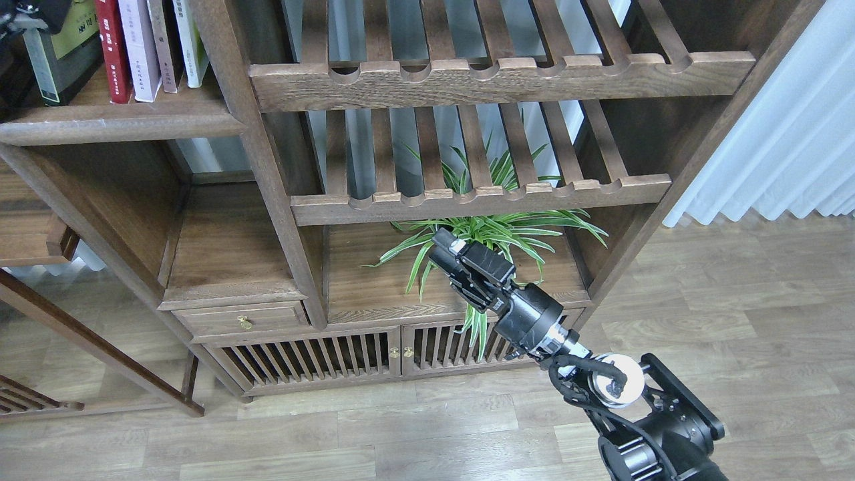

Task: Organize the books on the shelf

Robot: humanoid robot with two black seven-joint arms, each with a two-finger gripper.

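Observation:
The thick yellow-green book (61, 57) with a dark border stands tilted at the left end of the dark-brown shelf (120, 123), top left. My left gripper (27, 9) is a dark shape at the book's top, mostly cut off by the frame edge, and seems to hold it. The red book (111, 50) and the pale lavender-white book (139, 48) stand upright just right of it. My right gripper (442, 246) hangs shut and empty in front of the lower cabinet, far from the books.
Two more upright books (179, 41) stand right of the lavender one against a wooden post (234, 100). Slatted racks (481, 194) fill the middle. A spider plant (494, 230) sits behind my right gripper. A drawer and slatted doors (300, 357) are below.

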